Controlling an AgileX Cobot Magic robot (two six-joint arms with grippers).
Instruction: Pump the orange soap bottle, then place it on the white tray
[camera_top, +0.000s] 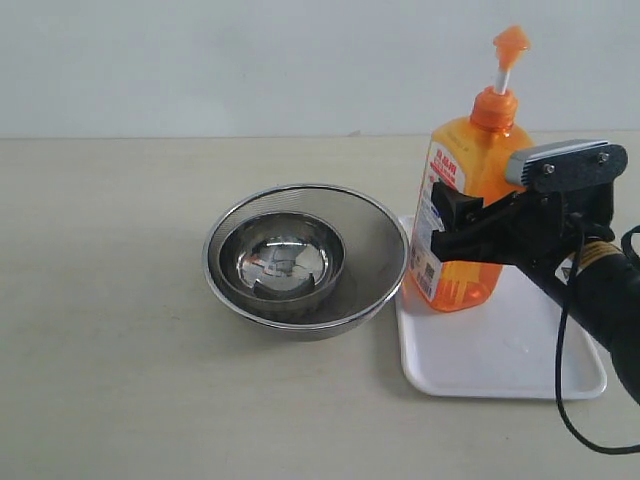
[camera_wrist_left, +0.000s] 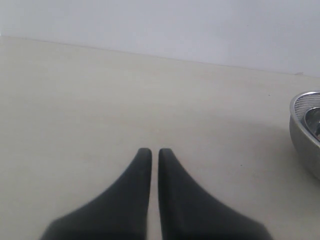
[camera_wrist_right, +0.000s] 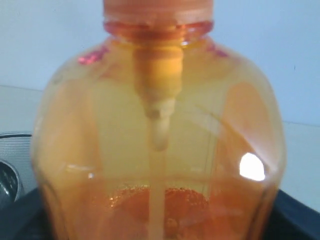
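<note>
The orange soap bottle stands upright on the left end of the white tray, its pump head raised on the white stem. My right gripper reaches in from the right and is opening around the bottle's middle, one black finger across the label side. In the right wrist view the bottle fills the frame, with dark fingers at both lower edges. My left gripper is shut and holds nothing, hovering over bare tabletop; it is outside the exterior view.
Two nested round steel bowls sit just left of the tray, almost touching its edge. The outer bowl's rim shows at the side of the left wrist view. A black cable hangs from the right arm over the tray's right end.
</note>
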